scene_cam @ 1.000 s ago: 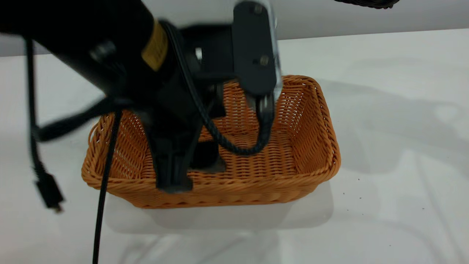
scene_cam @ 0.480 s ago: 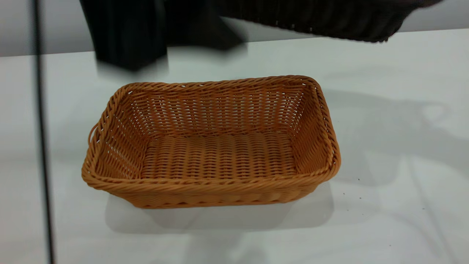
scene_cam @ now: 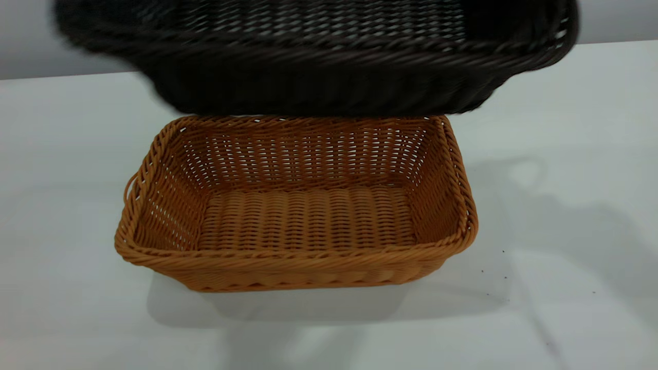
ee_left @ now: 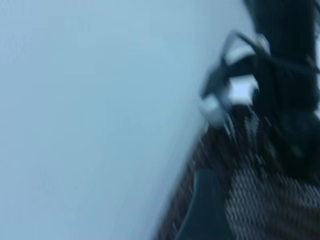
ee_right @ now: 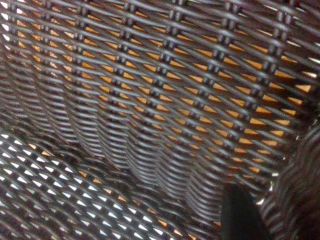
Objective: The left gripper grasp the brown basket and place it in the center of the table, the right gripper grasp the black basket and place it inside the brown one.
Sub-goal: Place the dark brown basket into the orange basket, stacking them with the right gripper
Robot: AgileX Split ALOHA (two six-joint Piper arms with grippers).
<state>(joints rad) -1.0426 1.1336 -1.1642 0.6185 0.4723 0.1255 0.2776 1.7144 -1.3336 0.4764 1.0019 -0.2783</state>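
The brown basket (scene_cam: 308,216) stands upright on the white table (scene_cam: 565,154), with nothing in it and no gripper touching it. The black basket (scene_cam: 318,61) hangs in the air above and behind the brown basket's far rim. In the right wrist view its dark weave (ee_right: 150,100) fills the picture, with orange showing through the gaps. My right gripper (ee_right: 265,210) is shut on the black basket's wall, one finger (ee_right: 240,215) inside it. My left gripper (ee_left: 248,200) is open and holds nothing, beside the black basket (ee_left: 260,210) with one finger (ee_left: 205,210) showing.
The right arm (ee_left: 280,60) with its cable rises over the black basket in the left wrist view. Bare white tabletop lies on all sides of the brown basket. A few dark specks (scene_cam: 504,252) dot the table to its right.
The left arm let go of the brown basket and left the exterior view. The black basket came in from the upper right, moving left and lower over the brown basket's far side.
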